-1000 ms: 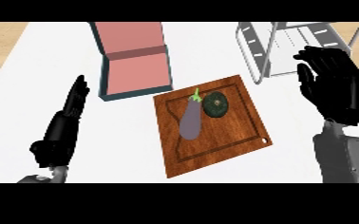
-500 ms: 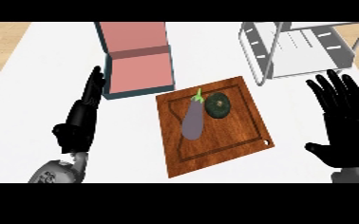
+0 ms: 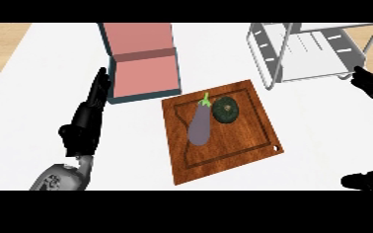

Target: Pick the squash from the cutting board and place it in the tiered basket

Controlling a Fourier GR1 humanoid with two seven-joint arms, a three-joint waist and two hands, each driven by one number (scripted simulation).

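A round dark green squash [image 3: 226, 109] lies on the wooden cutting board [image 3: 233, 150], near its far edge. A purple eggplant [image 3: 199, 126] lies just left of it, almost touching. The white wire tiered basket [image 3: 306, 54] stands at the far right of the counter. My left hand [image 3: 86, 121] rests open at the left, fingers pointing away, well apart from the board. Of my right hand [image 3: 362, 80] only a fingertip and, lower down, the thumb show at the right edge; they are spread wide apart and hold nothing.
An open pink box with a teal rim [image 3: 142, 61] lies behind the board's left corner, close to my left hand's fingertips. White counter runs between the board and the basket.
My right hand has slid right and toward me, now mostly out of the picture. My left hand has shifted slightly right and stayed open. Squash and eggplant have not moved on the board.
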